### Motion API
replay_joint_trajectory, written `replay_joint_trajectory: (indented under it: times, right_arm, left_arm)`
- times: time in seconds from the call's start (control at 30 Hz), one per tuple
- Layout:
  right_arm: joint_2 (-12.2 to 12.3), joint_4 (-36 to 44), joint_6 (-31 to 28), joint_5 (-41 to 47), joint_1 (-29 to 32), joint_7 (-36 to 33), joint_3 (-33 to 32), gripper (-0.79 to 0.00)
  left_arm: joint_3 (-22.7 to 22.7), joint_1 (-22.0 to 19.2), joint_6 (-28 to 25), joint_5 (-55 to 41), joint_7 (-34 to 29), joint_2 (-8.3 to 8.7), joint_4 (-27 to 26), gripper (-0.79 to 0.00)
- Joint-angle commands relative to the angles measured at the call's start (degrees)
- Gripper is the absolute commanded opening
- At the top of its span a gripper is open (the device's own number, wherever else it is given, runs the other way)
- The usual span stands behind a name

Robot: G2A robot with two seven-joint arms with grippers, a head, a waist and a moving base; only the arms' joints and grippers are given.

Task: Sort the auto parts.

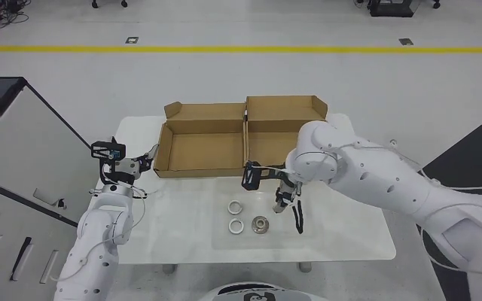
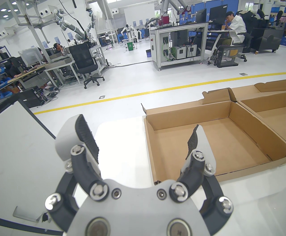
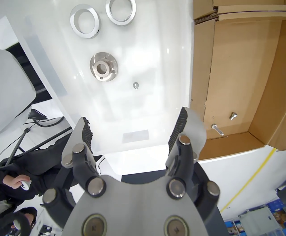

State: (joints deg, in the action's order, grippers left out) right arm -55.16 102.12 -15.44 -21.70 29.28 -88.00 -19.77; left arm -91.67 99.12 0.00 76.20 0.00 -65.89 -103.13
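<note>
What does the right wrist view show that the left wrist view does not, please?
Right wrist view: the open right gripper, two metal rings, a flanged hub and a small bolt on the white table, plus two bolts inside a cardboard box. Left wrist view: the open left gripper facing the neighbouring box. Both: the table and cardboard boxes.

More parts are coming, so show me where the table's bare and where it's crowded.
Bare: the table between the two rings and the left gripper, and the whole left box floor. Crowded: rings, flange and small bolt clustered by the right gripper.
</note>
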Motion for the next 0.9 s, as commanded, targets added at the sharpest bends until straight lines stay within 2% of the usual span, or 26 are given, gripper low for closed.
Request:
replay_joint_trajectory:
  times: [0.0, 0.07, 0.1, 0.13, 0.33, 0.53, 0.63, 0.87]
  right_arm:
    - [-0.2, -0.4, -0.1, 0.7, -0.6, 0.0, 1.1, -0.135]
    - [-0.6, -0.8, -0.4, 1.6, -1.1, 0.0, 2.2, -0.197]
    - [-0.8, -1.2, -0.5, 1.8, -1.1, 0.0, 2.7, -0.203]
    - [-1.0, -1.6, -0.6, 2.1, -1.2, 0.0, 3.2, -0.252]
    - [-2.8, -4.4, -1.2, 2.2, -0.9, 0.4, 5.6, -0.326]
    - [-5.0, -9.1, -2.2, 0.8, -0.4, 1.5, 7.8, -0.369]
    - [-6.2, -11.6, -2.1, -0.2, 0.0, 2.0, 8.7, -0.36]
    - [-9.1, -16.4, -1.9, -2.0, 0.4, 2.9, 10.0, -0.394]
  left_arm:
    - [0.0, 0.0, 0.0, 0.0, 0.0, 0.0, 0.0, 0.0]
    - [0.0, 0.0, 0.0, 0.0, 0.0, 0.0, 0.0, 0.0]
    - [0.0, 0.0, 0.0, 0.0, 0.0, 0.0, 0.0, 0.0]
    - [0.0, 0.0, 0.0, 0.0, 0.0, 0.0, 0.0, 0.0]
    - [0.0, 0.0, 0.0, 0.0, 0.0, 0.0, 0.0, 0.0]
    - [0.0, 0.0, 0.0, 0.0, 0.0, 0.0, 0.0, 0.0]
    - [0.0, 0.0, 0.0, 0.0, 0.0, 0.0, 0.0, 0.0]
    - [0.0, 0.0, 0.0, 0.0, 0.0, 0.0, 0.0, 0.0]
